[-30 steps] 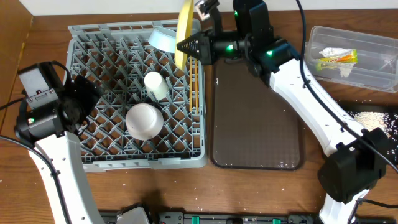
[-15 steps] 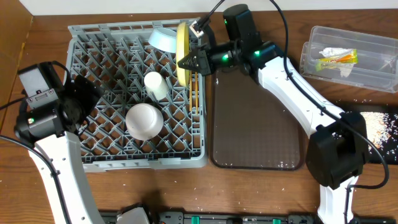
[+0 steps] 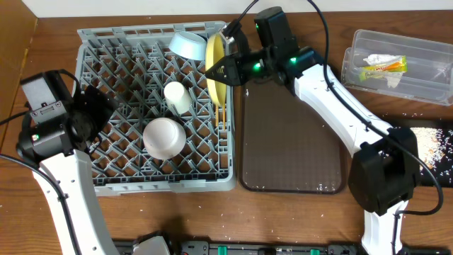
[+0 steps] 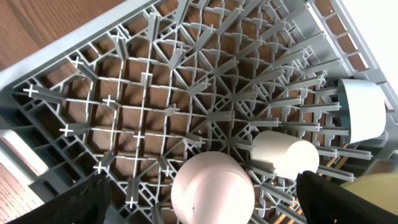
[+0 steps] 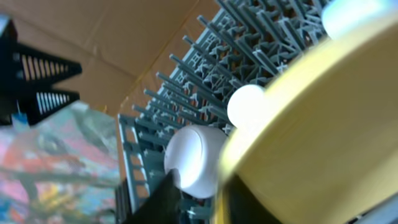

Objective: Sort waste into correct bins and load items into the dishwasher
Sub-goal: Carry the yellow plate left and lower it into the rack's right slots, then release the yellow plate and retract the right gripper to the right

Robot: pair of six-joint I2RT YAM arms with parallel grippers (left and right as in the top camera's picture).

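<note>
My right gripper (image 3: 219, 69) is closed on the rim of the large pale yellow plate (image 3: 212, 88), which stands on edge between pegs at the right side of the grey dish rack (image 3: 127, 180); I judge the plate stiff, smooth and breakable, so the rim is the good place to hold; my left gripper (image 4: 205, 202) hangs wide open over the rack.

Overhead: high up, facing straight down, whole table (image 3: 297, 219) in view.
Left wrist: close, looking down into the dish rack (image 4: 155, 106).
Right wrist: tight against the yellow plate (image 5: 323, 137), facing the dish rack.
Shared: bowl (image 3: 164, 137) and cup (image 3: 177, 98), all three.
</note>
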